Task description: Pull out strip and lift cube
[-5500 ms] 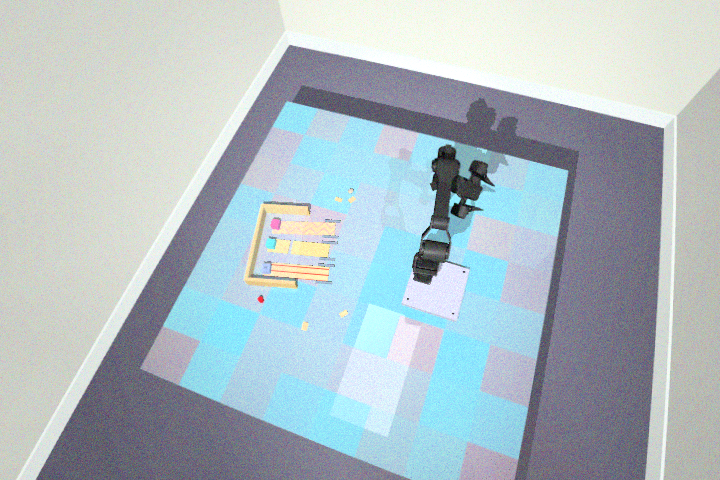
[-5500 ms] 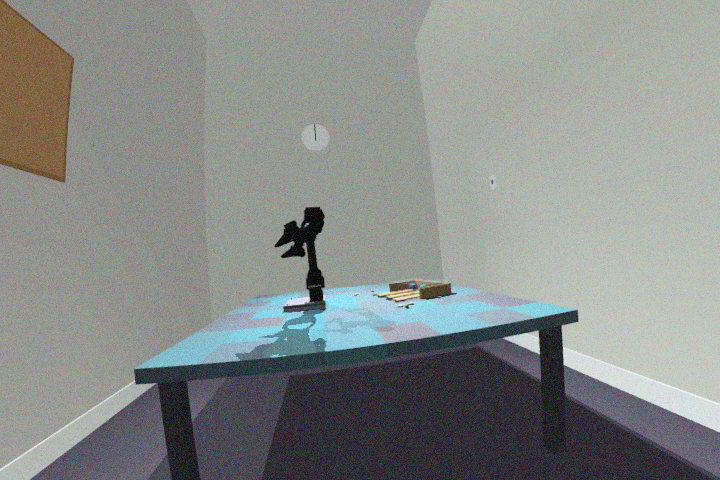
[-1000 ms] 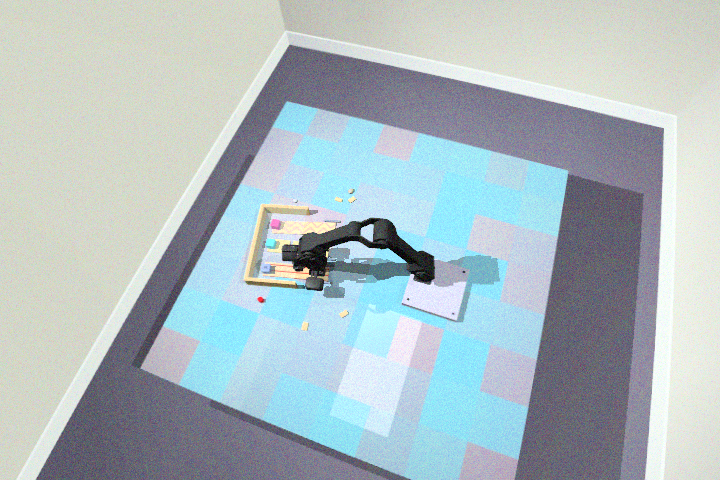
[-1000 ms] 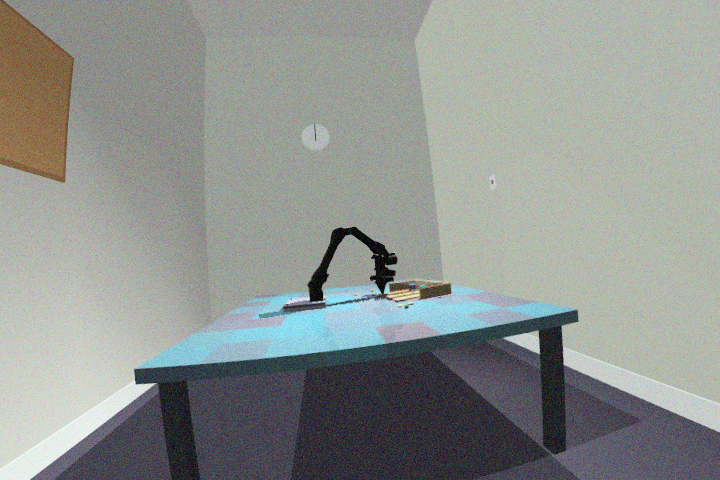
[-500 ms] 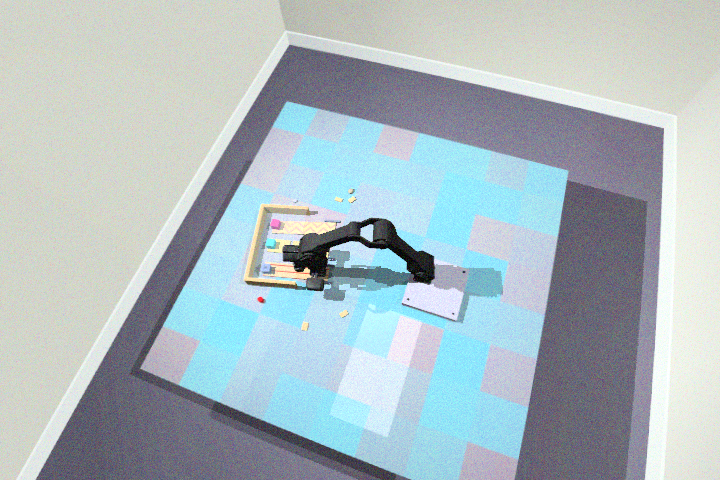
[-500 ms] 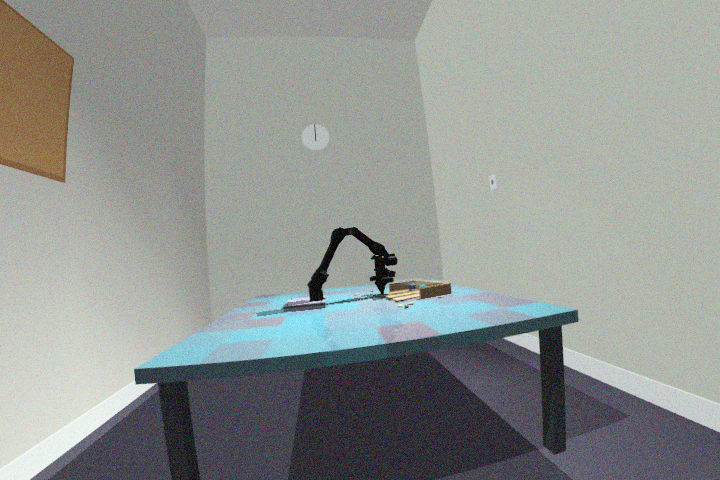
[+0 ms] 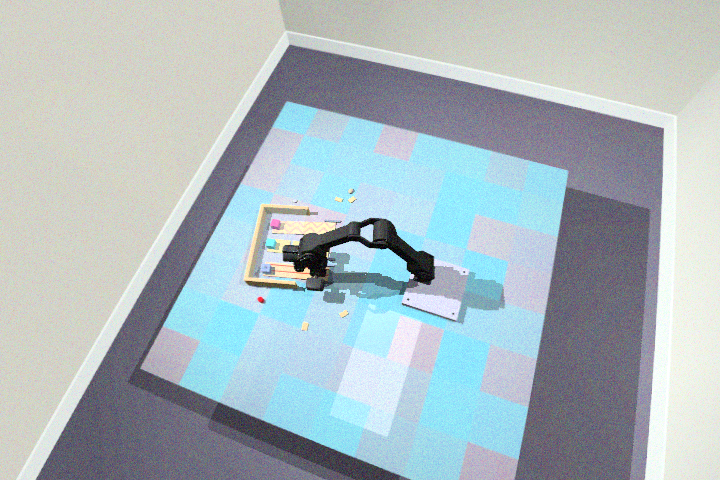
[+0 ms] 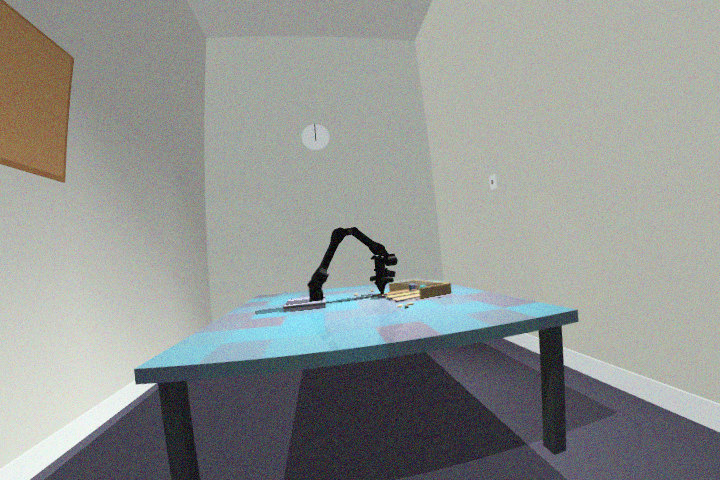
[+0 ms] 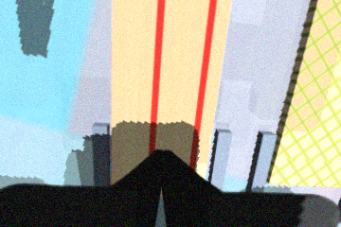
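A black robot arm (image 7: 372, 233) (image 8: 329, 254) stands on a table (image 7: 480, 186) (image 8: 372, 333) patterned in blue and mauve patches, in a pale-walled room with a dark floor (image 7: 457, 99) (image 8: 247, 418). A round clock (image 8: 315, 136) hangs on the far wall, a brown board (image 8: 21, 96) on another.

A wooden frame (image 7: 253, 246) (image 8: 435, 290), open on the side facing the arm's base, encloses three cubes — pink (image 7: 275, 224), teal (image 7: 270, 243) and blue (image 7: 265, 268) — each at the far end of a patterned strip. No writing can be read, so which cube is labelled cannot be told.

The gripper (image 8: 382, 293) (image 9: 162, 157) is closed with nothing in it, its tips over or perhaps on the red-lined strip (image 7: 284, 270) (image 9: 180, 71). Thin upright pieces flank that strip; a yellow cross-hatched strip (image 9: 320, 118) lies beyond. Wide table margins surround the frame — its far side nearest an edge.
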Motion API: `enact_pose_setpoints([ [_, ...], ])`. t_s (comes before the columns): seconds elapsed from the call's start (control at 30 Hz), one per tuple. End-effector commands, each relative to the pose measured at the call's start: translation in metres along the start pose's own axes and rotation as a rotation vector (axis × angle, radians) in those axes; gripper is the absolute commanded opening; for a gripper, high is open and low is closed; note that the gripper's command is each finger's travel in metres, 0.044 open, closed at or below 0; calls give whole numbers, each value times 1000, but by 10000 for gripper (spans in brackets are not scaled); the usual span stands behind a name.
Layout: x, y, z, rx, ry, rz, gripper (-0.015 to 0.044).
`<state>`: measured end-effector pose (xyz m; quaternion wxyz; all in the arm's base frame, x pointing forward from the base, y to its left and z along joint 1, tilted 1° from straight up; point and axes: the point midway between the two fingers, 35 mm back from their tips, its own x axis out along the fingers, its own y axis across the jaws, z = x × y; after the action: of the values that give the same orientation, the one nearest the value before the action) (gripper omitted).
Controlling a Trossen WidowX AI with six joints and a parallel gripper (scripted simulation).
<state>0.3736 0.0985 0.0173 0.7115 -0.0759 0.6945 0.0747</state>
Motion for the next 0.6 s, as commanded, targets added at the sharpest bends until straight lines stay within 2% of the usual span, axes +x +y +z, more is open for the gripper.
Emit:
enact_pose_setpoints([
  [0.0, 1, 1, 0, 5, 0, 5, 0],
  [0.57, 3, 1, 0, 5, 0, 5, 0],
])
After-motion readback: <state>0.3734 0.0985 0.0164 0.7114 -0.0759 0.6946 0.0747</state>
